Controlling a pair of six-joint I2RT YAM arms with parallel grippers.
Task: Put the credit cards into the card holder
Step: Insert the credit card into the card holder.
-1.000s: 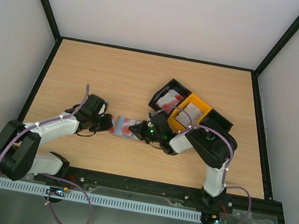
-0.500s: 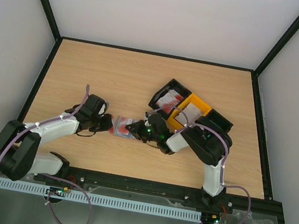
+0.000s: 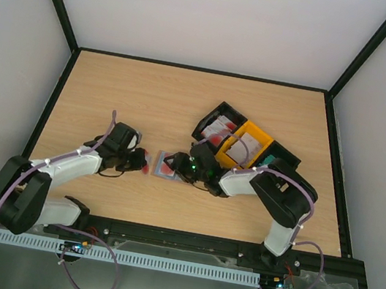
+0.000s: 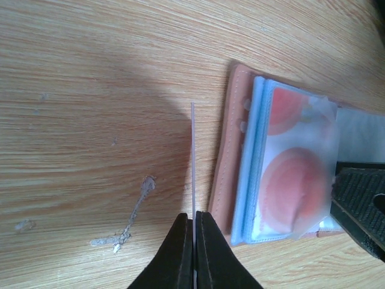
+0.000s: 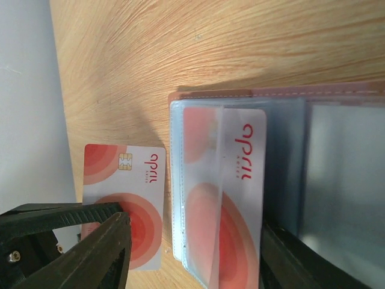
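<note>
Two grippers going | left gripper (image 4: 194, 226) pinched on thin red-and-white plastic card (image 5: 123, 198) | right gripper (image 5: 197, 227) spread wide over reddish-brown leather card holder (image 4: 225, 180)

The top camera hangs high behind the near edge, looking steeply down over the whole light wooden table (image 3: 114, 87). The 2 wrist cameras sit close and low over the boards, on opposite sides of the open reddish-brown leather card holder (image 4: 224, 156), which all 3 views share. The red-and-white plastic card (image 5: 129, 192) shows face-on from the right wrist and edge-on from the left.
</note>
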